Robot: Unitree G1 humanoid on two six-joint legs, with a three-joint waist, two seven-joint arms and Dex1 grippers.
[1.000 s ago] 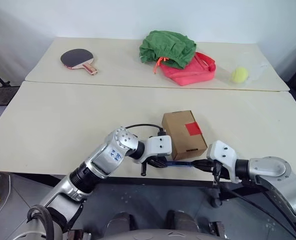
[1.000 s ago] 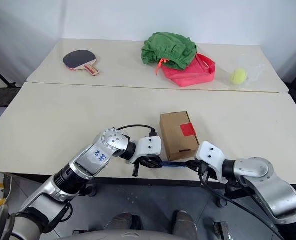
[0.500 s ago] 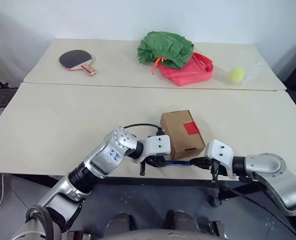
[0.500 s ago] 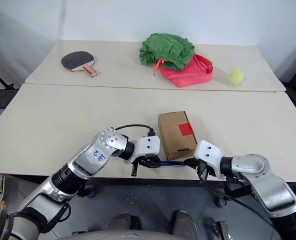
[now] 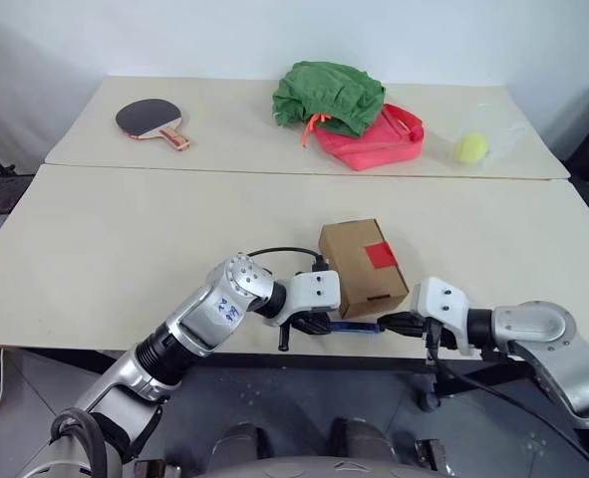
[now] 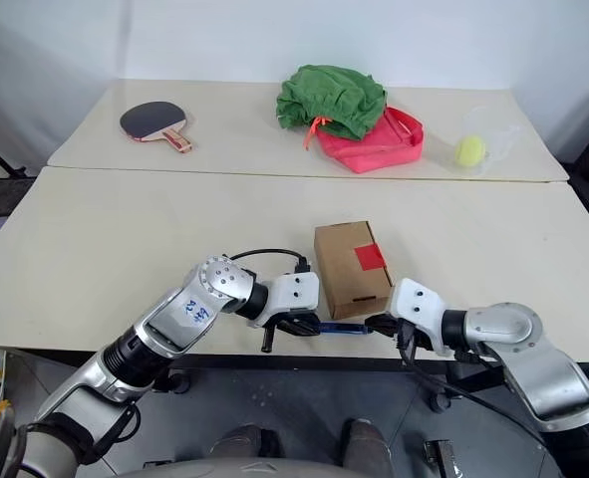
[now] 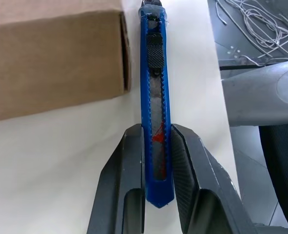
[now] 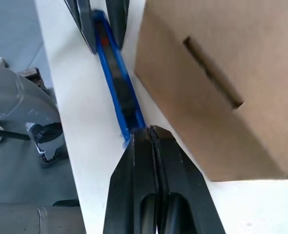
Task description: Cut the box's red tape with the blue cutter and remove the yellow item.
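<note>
The blue cutter lies along the near edge of the table, stretched between my two grippers, with my left gripper clamped narrowly on one end of it. My right gripper has its fingers pressed fully together, their tips at the cutter's other end. Just beyond the cutter stands the closed box with the red tape on top.

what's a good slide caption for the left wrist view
Left gripper clamps the blue cutter beside the cardboard box.
</note>
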